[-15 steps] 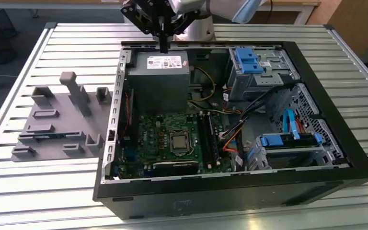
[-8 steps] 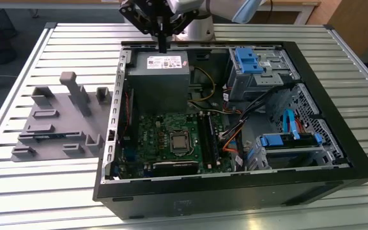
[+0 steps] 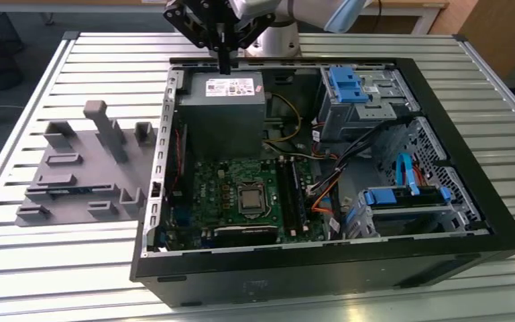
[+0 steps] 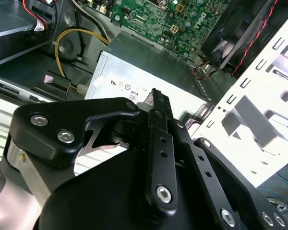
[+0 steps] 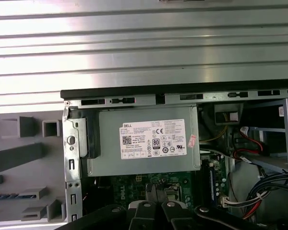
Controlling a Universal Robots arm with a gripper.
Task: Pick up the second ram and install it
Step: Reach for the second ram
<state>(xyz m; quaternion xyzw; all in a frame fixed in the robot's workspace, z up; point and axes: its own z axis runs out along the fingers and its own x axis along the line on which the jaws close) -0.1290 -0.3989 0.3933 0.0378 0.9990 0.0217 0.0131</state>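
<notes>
On the exterior view's left the second ram [image 3: 58,190] sat edge-up in the grey holder tray [image 3: 34,218] — well apart from the gripper [image 3: 224,66], which hung above the open computer case's [image 3: 329,268] power supply [image 3: 226,100], fingers pressed together, empty.

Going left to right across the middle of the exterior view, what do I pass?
Grey holder tray → green motherboard → orange cables → blue-handled drive cage → computer case's right wall.
</notes>
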